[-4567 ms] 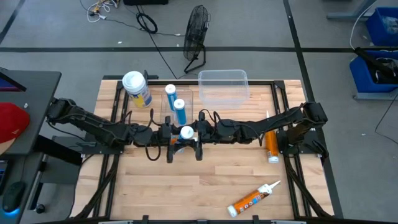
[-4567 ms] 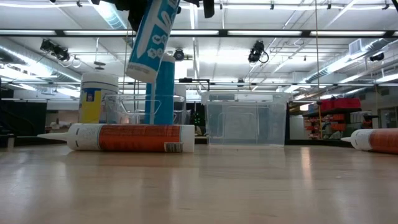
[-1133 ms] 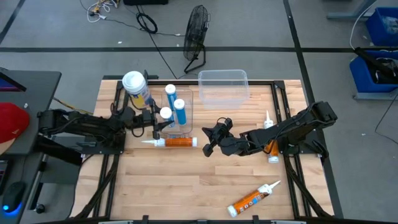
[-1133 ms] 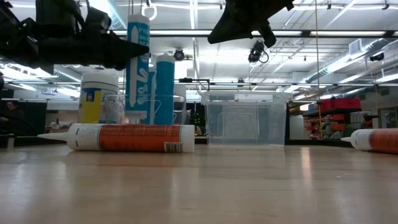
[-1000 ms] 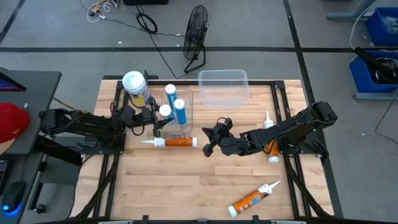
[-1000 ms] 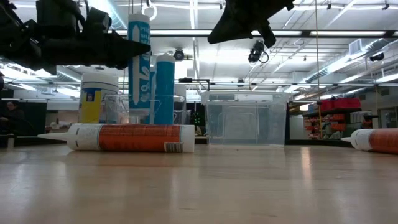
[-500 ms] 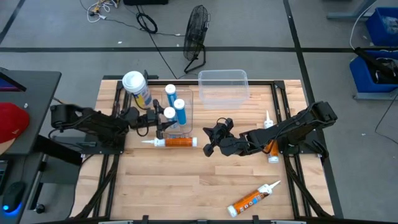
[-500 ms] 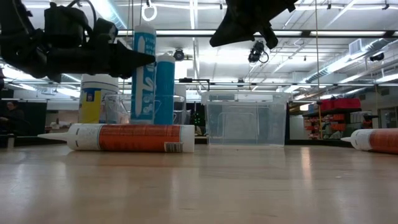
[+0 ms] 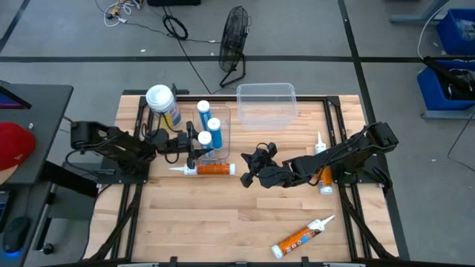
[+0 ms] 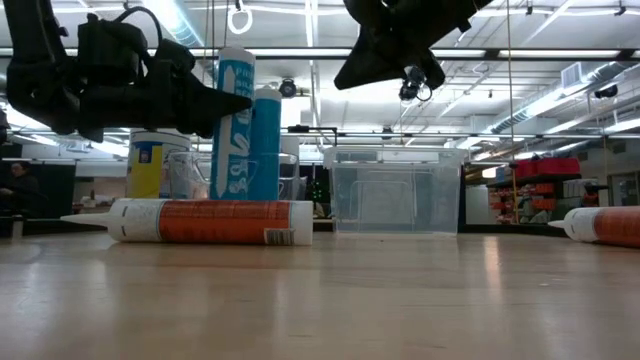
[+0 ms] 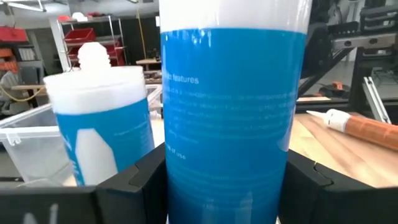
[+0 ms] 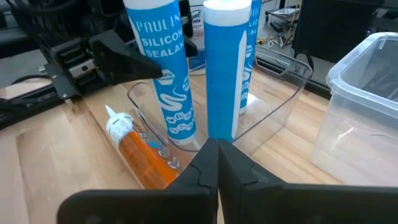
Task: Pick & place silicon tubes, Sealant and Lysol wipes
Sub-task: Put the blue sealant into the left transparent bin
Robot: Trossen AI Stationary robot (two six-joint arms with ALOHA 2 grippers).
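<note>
A blue silicone tube with a white cap (image 9: pixel 204 136) stands upright in my left gripper (image 9: pixel 195 144), over the near end of a small clear tray (image 9: pixel 228 142). Two more blue tubes (image 9: pixel 203 108) (image 9: pixel 214 124) stand on their bases in that tray. The Lysol wipes canister (image 9: pixel 163 104) stands upright left of the tray. An orange sealant tube (image 9: pixel 205 169) lies on its side just in front of the tray. My right gripper (image 9: pixel 248 173) is shut with nothing in it, hovering above the middle of the table. My left gripper pinches the blue tube's round body (image 12: pixel 163 73) between its two fingers (image 11: pixel 134 180), a little above mid-height. The fingers come in level from the table's left, across the tube. The tube stays upright, its lower end (image 12: pixel 180 134) inside the clear tray; whether it rests there I cannot tell.
A large clear bin (image 9: pixel 266 104) stands at the far middle of the table. Two more orange sealant tubes lie on the table, one at the right (image 9: pixel 323 172) and one near the front edge (image 9: pixel 300 237). A fan (image 9: pixel 234 37) stands on the floor beyond the table.
My left gripper has carried the blue tube toward the table's far side and downward. The tube has stayed upright and now stands lower, beside the two tubes in the tray.
</note>
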